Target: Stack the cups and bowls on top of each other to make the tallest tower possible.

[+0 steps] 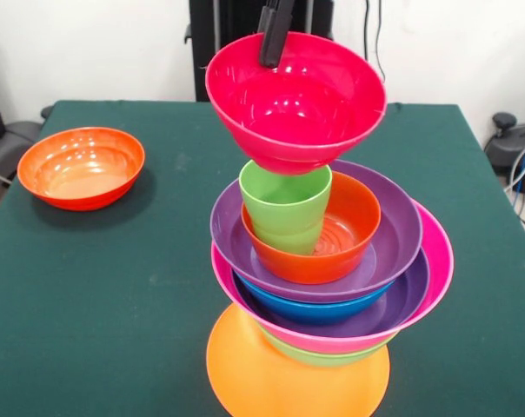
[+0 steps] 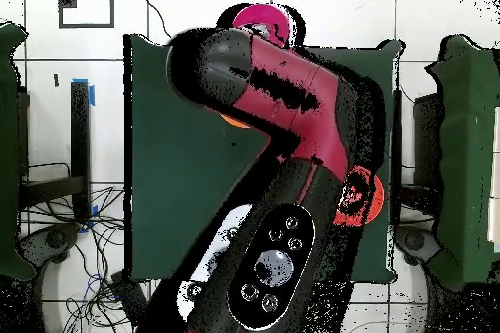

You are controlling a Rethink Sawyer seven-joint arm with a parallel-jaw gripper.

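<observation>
The pincer (image 1: 274, 48) grips the magenta-red bowl (image 1: 295, 100) by its far rim, holding it over the light-green cup (image 1: 285, 207) to extend the tower (image 1: 323, 287)

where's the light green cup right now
In the front view the light green cup stands upright inside the red-orange bowl at the top of the tower, right of centre, directly beneath the magenta-red bowl held at its rim by the gripper.

light: bright, even, from above | shadows: soft, short on table (image 1: 115, 287) | glare: white highlights on glossy bowls (image 1: 319, 252) | focus: front view sharp
</observation>
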